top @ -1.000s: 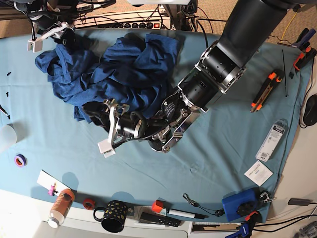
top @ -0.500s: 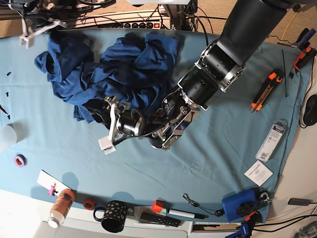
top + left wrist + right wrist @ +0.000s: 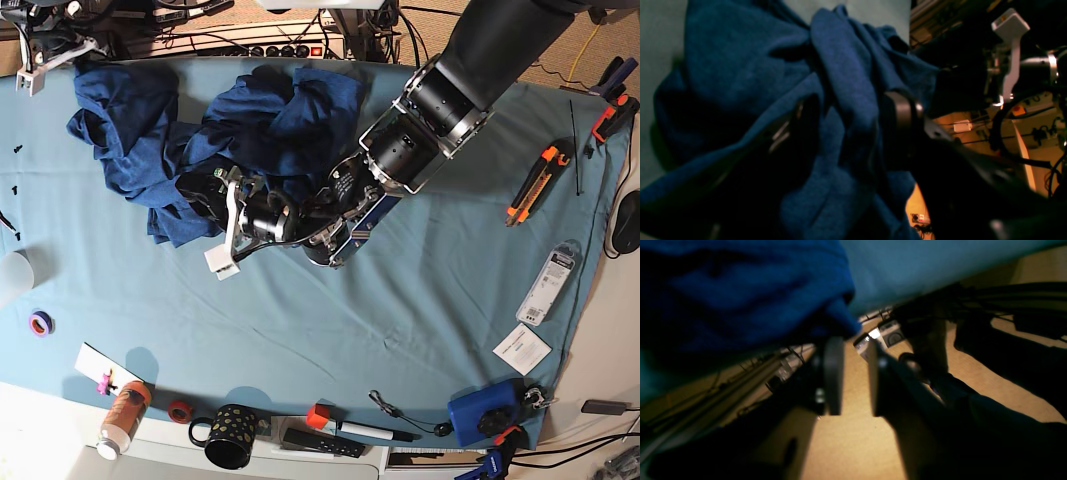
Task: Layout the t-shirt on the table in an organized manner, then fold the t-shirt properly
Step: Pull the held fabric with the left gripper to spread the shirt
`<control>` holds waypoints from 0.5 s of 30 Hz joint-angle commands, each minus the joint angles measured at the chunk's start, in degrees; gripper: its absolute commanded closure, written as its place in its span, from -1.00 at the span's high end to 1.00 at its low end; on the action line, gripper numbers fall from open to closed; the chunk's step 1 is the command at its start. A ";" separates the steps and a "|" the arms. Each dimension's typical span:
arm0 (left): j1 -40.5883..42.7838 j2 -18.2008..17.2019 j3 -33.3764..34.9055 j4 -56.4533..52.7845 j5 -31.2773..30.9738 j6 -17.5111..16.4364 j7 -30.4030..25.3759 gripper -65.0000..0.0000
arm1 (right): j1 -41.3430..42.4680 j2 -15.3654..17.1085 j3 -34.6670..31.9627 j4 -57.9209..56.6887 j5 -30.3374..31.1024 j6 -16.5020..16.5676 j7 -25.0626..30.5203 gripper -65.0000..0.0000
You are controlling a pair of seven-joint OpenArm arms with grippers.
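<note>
The soft, heathered navy t-shirt (image 3: 225,140) lies crumpled on the smooth teal table (image 3: 420,300). The left gripper (image 3: 853,133), low and level, is part open around a fold; the right gripper (image 3: 853,373) hangs parted, empty, past the table's edge.

We count one t-shirt (image 3: 250,140) on one table (image 3: 420,330), two arms, one mug (image 3: 228,436), one bottle (image 3: 122,418), two tape rolls, one orange-handled knife (image 3: 530,185), one blue box (image 3: 483,412) and two packets along the right side.
</note>
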 commanded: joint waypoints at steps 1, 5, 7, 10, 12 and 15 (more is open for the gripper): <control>-1.73 1.43 -0.28 0.98 -1.51 -0.58 -1.40 -0.06 | -0.42 1.09 0.59 0.94 1.14 0.35 0.58 -0.44; -1.40 1.43 -0.26 0.98 -1.46 -0.58 -1.31 -0.06 | -0.37 2.14 0.59 0.94 5.64 0.96 0.58 -0.42; -1.03 1.43 -0.28 0.98 -0.44 -0.58 -1.40 -0.34 | -0.37 2.73 0.59 0.94 9.40 1.05 0.58 -0.42; -0.74 1.43 -0.28 0.98 3.48 -0.58 -3.56 -1.00 | -0.37 2.80 0.59 0.94 13.33 1.05 0.58 -0.42; -0.79 1.43 -0.90 0.98 6.43 -0.58 -6.75 -1.00 | -0.35 2.80 0.57 0.94 15.08 1.05 0.58 -0.42; -0.81 1.43 -3.30 0.98 9.70 -0.58 -10.12 -1.00 | -0.37 2.54 0.57 0.94 18.56 1.14 0.58 -0.43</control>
